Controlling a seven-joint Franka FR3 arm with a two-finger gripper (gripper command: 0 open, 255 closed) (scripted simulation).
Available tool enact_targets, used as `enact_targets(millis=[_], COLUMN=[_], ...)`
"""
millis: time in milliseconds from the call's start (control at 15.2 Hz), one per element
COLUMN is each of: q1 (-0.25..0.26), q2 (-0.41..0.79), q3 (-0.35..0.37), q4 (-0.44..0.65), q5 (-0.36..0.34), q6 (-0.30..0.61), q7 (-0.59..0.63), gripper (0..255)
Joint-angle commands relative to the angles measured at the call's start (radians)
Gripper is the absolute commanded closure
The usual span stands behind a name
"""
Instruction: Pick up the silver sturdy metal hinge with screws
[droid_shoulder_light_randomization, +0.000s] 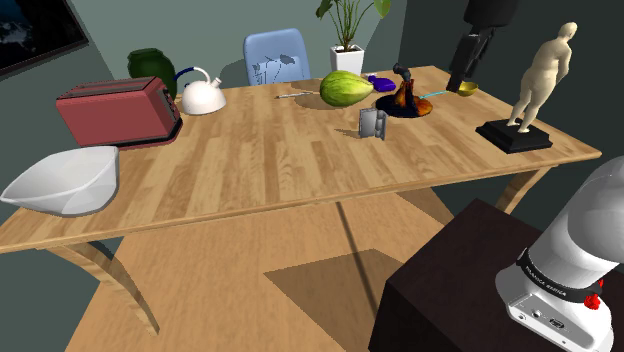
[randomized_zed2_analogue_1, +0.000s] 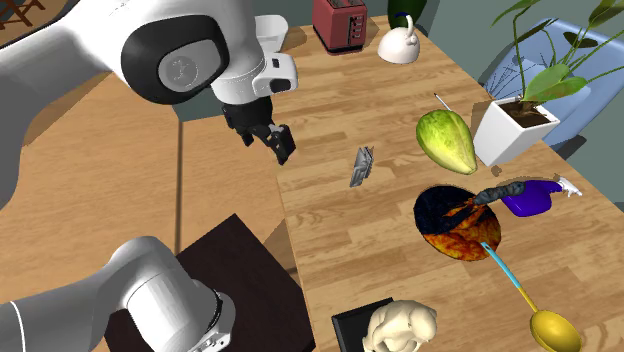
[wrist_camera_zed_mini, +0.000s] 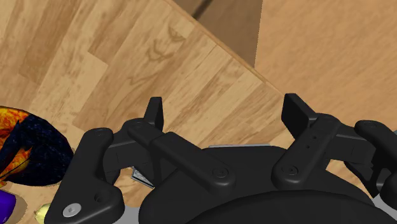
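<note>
Black fingers (wrist_camera_zed_mini: 154, 113) of the Franka's gripper (wrist_camera_zed_mini: 226, 111) stand wide apart, clasping nothing, above the wooden table (wrist_camera_zed_mini: 127, 57) near its edge. The silver-grey hinge (droid_shoulder_light_randomization: 372, 123) stands on edge towards the middle of the table, apparently propped upright by its half-folded leaves. It is near a dark, orange-patterned plate (droid_shoulder_light_randomization: 405, 104) and a green squash (droid_shoulder_light_randomization: 343, 88), touching neither. The hand hovers apart from the hinge. Its spread looks readied to straddle the thin leaves, and the approach and grasp are not yet made.
</note>
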Motion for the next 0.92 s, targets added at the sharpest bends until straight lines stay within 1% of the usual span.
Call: enact_targets(millis=[0,396,858], q1=[0.000,-0.020,-0.039], q2=[0.000,0.188,0.434], q3=[0.000,-0.035,-0.073], q4=[0.000,0.020,0.103], q5=[0.000,-0.014,-0.016], q6=[0.000,0.151,0.294], q7=[0.000,-0.034,-0.073], gripper=[0,0,0])
